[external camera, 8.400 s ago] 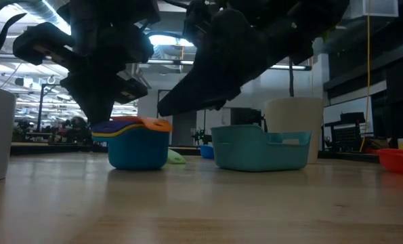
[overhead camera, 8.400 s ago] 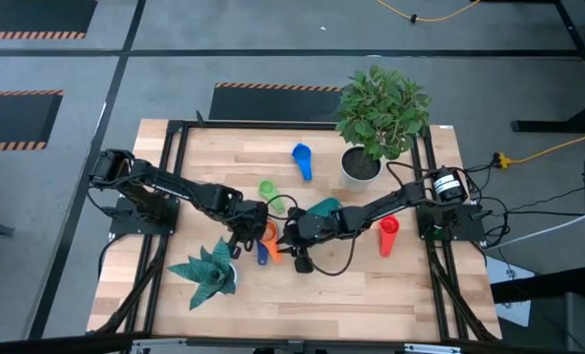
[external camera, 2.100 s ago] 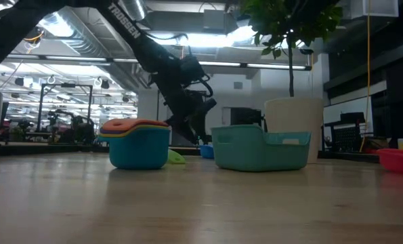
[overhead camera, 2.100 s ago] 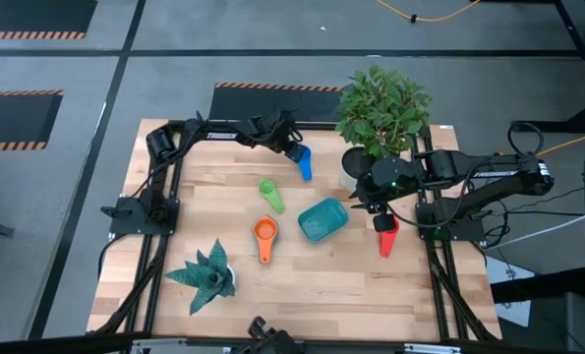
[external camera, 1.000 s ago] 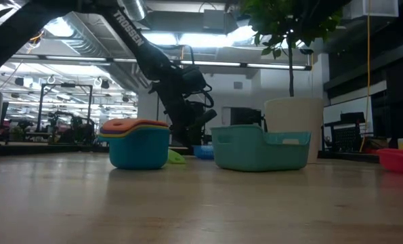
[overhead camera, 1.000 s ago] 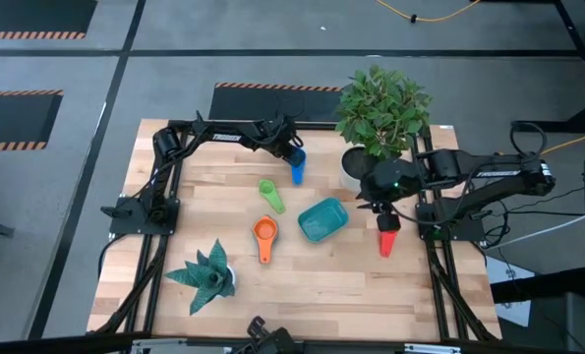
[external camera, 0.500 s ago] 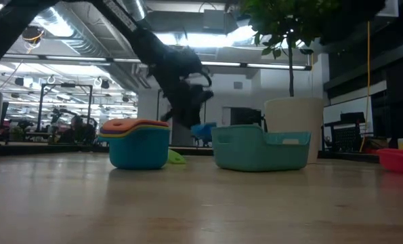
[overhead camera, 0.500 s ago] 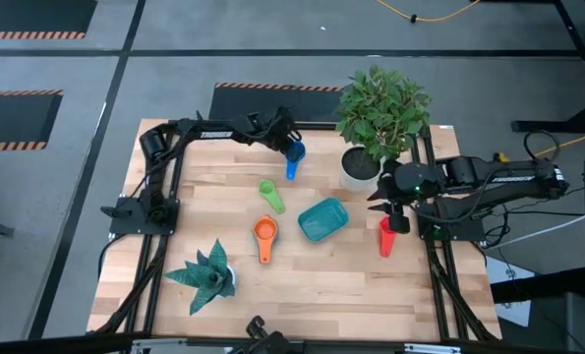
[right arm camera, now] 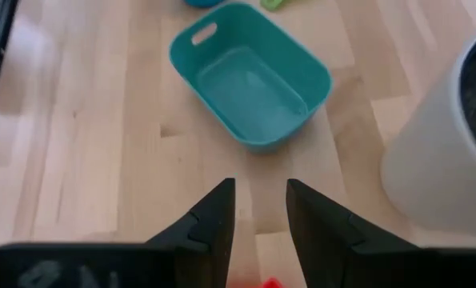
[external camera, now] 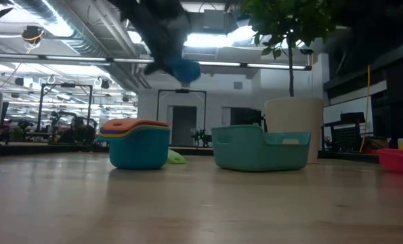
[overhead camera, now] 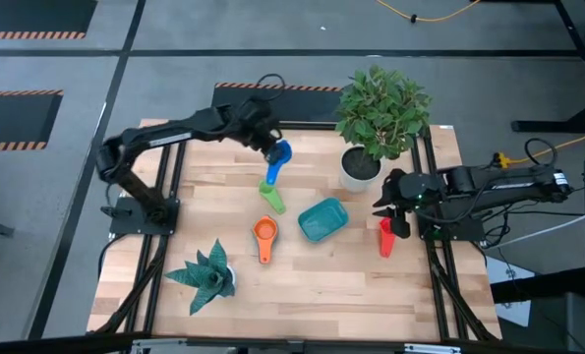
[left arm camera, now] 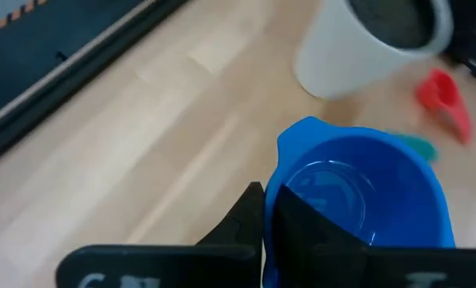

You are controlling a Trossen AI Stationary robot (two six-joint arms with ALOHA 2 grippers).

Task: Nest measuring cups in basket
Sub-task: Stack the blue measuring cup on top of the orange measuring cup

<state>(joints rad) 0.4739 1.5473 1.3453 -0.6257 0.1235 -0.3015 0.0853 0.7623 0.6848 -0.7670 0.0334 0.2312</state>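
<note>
- Blue plastic is what the left end effector (overhead camera: 272,152) pinches: its fingers are pressed together on the rim of the mid blue cup (overhead camera: 279,153), and the left wrist view shows the bowl of the cup just beyond the dark fingers.
- In the low view this cup (external camera: 183,70) hangs high in the air, well above the tabletop (overhead camera: 351,275), so it is carried and not resting.
- The teal basket (overhead camera: 322,219) stands near the middle of the tabletop, and the right wrist view shows that nothing lies in it.
- The stack of cups (external camera: 135,142), with orange on top and a blue one at the bottom, stands beside the basket, not in it.
- The green cup (overhead camera: 270,195) lies on the wood between the carried cup and the stack.
- The red cup (overhead camera: 386,237) lies near the right edge, well apart from the basket.
- The right end effector (overhead camera: 391,218) hovers just over the red cup; its fingers stand a little spread with nothing between them, and only a small red edge shows below them in the right wrist view.
- My judgement: the step in hand is bringing the mid blue cup toward the other cups for nesting, and the task is about half done, because no cup is in the basket yet.
- The next move calls for bringing the cup down level over the right place and parting the fingers only when its bowl sits inside another one.
- The white plant pot (overhead camera: 359,167) stands close to the path, so the arm should pass clear of it.
</note>
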